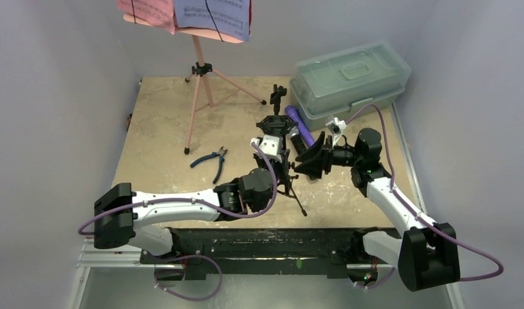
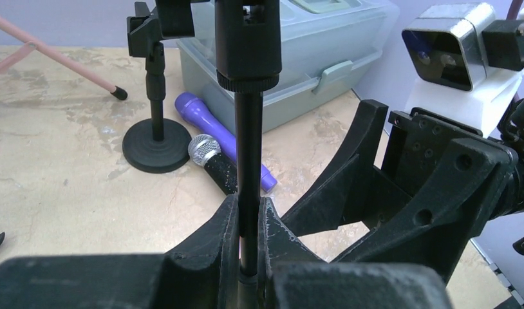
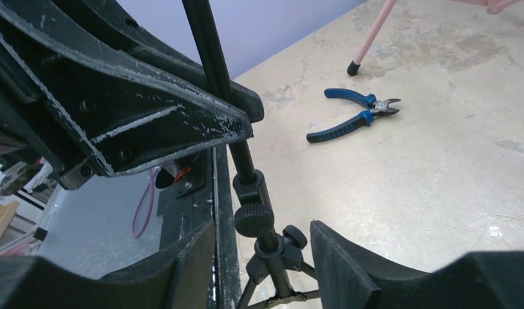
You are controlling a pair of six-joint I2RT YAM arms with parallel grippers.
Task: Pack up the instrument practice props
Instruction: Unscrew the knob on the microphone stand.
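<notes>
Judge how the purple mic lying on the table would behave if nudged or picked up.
The purple mic is a smooth cylinder lying flat, so a sideways push would probably roll it. The black silver-headed mic close beside it may stop that on one side. It looks rigid, not floppy.

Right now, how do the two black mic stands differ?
Base: the round-base stand sits on a flat disc; the tripod stand ends in thin legs. State: the round-base stand stands free on the table; the tripod stand is clamped in the left gripper, with the right gripper open around its lower joint. Both are black, with a mic clip on top.
</notes>
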